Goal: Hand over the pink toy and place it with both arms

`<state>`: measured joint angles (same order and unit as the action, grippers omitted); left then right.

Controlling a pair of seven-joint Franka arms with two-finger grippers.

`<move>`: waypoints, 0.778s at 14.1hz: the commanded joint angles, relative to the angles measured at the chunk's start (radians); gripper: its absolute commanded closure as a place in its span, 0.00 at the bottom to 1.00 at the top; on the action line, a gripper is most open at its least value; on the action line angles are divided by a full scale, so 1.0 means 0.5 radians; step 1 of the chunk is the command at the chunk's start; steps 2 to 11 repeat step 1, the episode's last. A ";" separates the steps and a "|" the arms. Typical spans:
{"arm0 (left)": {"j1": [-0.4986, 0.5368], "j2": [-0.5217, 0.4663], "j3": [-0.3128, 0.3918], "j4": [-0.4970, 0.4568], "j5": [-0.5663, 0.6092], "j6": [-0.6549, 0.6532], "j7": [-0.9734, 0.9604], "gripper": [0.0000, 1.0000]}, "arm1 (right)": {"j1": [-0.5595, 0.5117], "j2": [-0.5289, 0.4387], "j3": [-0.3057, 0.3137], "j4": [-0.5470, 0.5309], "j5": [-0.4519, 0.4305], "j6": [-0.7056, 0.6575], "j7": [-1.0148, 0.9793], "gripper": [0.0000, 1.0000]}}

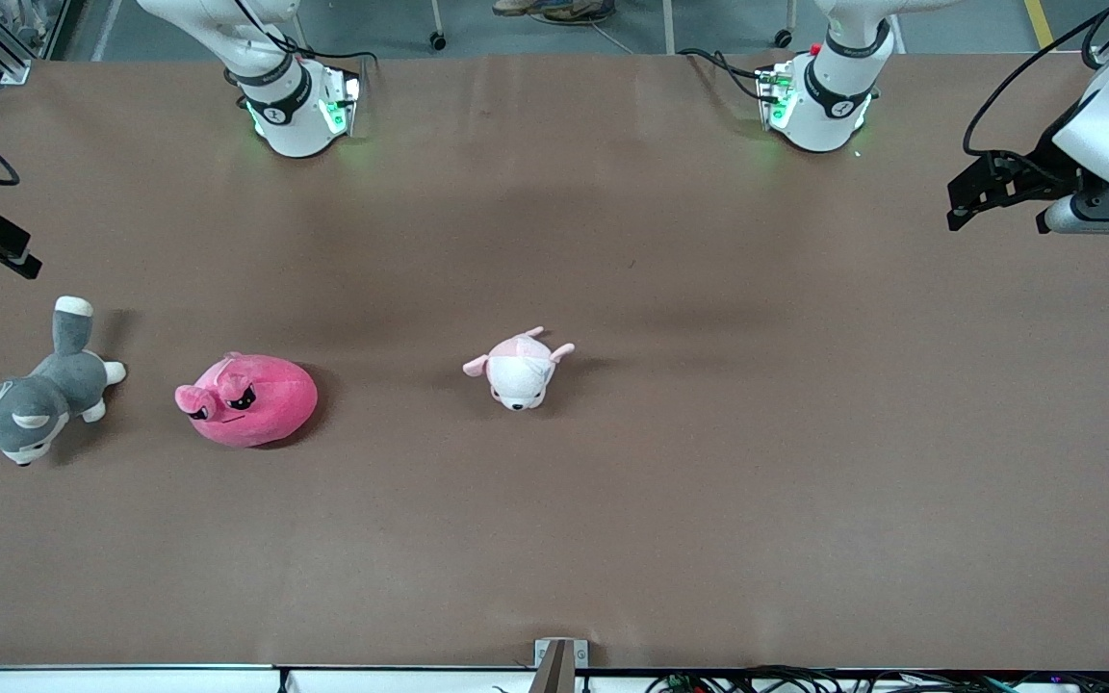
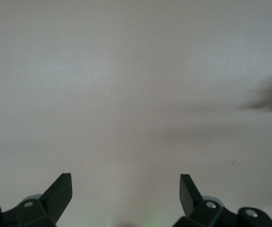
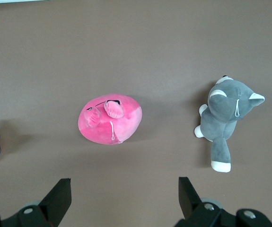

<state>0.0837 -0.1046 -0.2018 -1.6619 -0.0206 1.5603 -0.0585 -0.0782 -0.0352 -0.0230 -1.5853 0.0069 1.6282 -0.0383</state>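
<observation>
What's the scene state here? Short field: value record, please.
surface: brown table
target: pink toy, round, lying on the table toward the right arm's end, untouched
neighbours: grey plush beside it, closer to the right arm's end; pale pink and white plush near the table's middle
right gripper: open, up over the table, pink toy and grey plush in its view
left gripper: open, over bare table at the left arm's end
handover: not started

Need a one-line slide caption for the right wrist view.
Open right gripper above the table, looking down on the pink pig plush and grey cat plush.
</observation>
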 commanded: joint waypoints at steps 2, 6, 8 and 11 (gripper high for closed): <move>0.014 0.010 -0.005 0.050 -0.008 -0.049 0.031 0.00 | 0.003 -0.123 0.012 -0.146 -0.041 0.045 0.028 0.00; 0.014 0.010 -0.005 0.050 -0.008 -0.049 0.031 0.00 | 0.003 -0.123 0.012 -0.146 -0.041 0.045 0.028 0.00; 0.014 0.010 -0.005 0.050 -0.008 -0.049 0.031 0.00 | 0.003 -0.123 0.012 -0.146 -0.041 0.045 0.028 0.00; 0.014 0.010 -0.005 0.050 -0.008 -0.049 0.031 0.00 | 0.003 -0.123 0.012 -0.146 -0.041 0.045 0.028 0.00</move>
